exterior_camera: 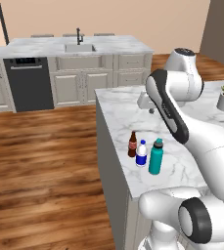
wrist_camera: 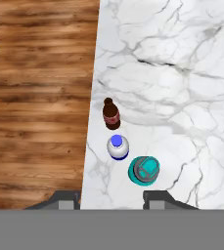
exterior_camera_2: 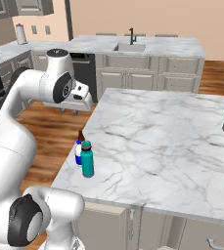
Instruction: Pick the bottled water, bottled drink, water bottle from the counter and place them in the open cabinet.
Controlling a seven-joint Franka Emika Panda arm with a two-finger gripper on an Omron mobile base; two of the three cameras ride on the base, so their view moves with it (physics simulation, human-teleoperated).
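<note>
Hand view: slim brown bottled drink (wrist_camera: 111, 114), small clear blue-banded bottled water (wrist_camera: 118, 147) and tall teal water bottle (wrist_camera: 144, 170) stand in a row near the white marble counter (wrist_camera: 182, 88) edge. The gripper (wrist_camera: 111, 199) hovers above, fingers parted and empty. The first pick is pending; next, descend onto one bottle.

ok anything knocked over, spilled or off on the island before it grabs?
Nothing stands out. The bottled drink, bottled water and water bottle all stand upright in a tight row near the counter edge, caps on, no spill. The claw hangs above them, holding nothing.
</note>
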